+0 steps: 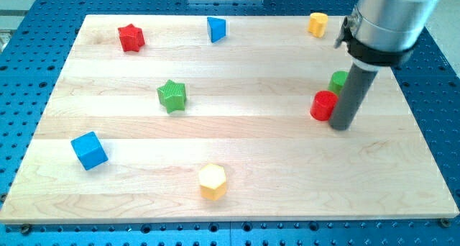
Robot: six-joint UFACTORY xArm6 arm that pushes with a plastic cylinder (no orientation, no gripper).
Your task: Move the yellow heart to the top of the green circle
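The yellow heart [318, 23] lies near the view's top right of the wooden board. The green circle [338, 80] is below it, partly hidden behind my rod. A red circle [324, 106] sits just below and left of the green circle. My tip [341, 126] rests on the board just right of the red circle and below the green circle, close to both; I cannot tell whether it touches them. The yellow heart is well above my tip.
A red star [131, 37] and a blue triangle [216, 29] lie along the view's top. A green star [172, 96] is left of centre. A blue cube [89, 150] is at lower left, a yellow hexagon [213, 181] at bottom centre.
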